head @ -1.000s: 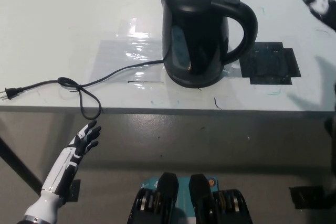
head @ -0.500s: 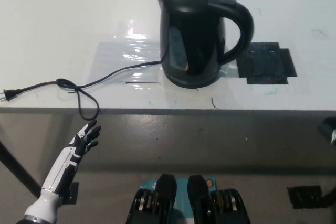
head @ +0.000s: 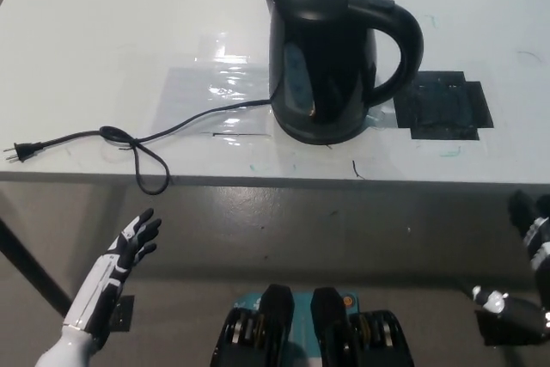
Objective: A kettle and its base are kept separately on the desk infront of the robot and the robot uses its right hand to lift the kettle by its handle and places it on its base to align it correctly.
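Swinging your right hand (head: 534, 238) up could knock the kettle (head: 331, 53) on the bench (head: 103, 49) — fingers unclear; left hand (head: 129, 251) fingers apart

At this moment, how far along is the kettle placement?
Placement looks done: the kettle stands upright on its base on the desk, cord trailing left. Nothing is in hand: the right hand is below the desk edge at the lower right, and the left hand rests open at lower left. Nothing visibly remains.
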{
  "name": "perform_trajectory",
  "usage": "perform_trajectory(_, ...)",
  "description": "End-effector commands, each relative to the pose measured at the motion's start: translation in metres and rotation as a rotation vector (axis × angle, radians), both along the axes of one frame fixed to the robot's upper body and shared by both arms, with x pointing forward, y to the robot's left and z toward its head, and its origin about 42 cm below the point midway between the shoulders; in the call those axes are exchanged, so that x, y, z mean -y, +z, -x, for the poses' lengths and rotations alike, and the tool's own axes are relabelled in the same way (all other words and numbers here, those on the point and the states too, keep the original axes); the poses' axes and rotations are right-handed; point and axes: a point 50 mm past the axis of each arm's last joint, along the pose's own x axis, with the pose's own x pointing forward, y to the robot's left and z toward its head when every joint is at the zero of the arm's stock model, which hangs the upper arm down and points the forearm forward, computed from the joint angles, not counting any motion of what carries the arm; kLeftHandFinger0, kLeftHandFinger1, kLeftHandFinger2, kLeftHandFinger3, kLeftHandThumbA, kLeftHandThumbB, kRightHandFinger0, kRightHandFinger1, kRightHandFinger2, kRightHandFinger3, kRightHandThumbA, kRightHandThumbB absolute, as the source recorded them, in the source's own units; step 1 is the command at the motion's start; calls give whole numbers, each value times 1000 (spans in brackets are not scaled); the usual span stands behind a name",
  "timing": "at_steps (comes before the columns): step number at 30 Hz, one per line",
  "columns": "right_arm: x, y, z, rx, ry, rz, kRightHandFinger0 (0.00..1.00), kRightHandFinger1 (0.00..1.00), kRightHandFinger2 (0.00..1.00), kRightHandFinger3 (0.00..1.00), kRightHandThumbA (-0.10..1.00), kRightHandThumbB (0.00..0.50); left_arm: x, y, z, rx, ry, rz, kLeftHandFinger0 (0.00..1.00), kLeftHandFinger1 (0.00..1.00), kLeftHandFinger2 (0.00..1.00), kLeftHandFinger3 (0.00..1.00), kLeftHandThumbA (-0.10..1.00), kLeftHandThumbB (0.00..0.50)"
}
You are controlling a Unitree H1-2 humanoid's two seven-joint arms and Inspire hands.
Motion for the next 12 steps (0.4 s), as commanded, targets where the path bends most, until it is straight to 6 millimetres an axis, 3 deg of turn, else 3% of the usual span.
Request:
perform_trajectory(1, 1, 7, -9, 57, 44, 29, 1000, 1000, 1000, 1000, 980, 396, -1, 15, -3, 53, -17, -4, 1000, 1000, 1000, 1000, 1000, 194)
perform_trajectory(12, -3, 2, -18, 46, 77, 0, 1000, 1000, 1000, 1000, 970, 367, -3, 16, -8, 61, -10, 0, 1000, 1000, 1000, 1000, 1000, 195)
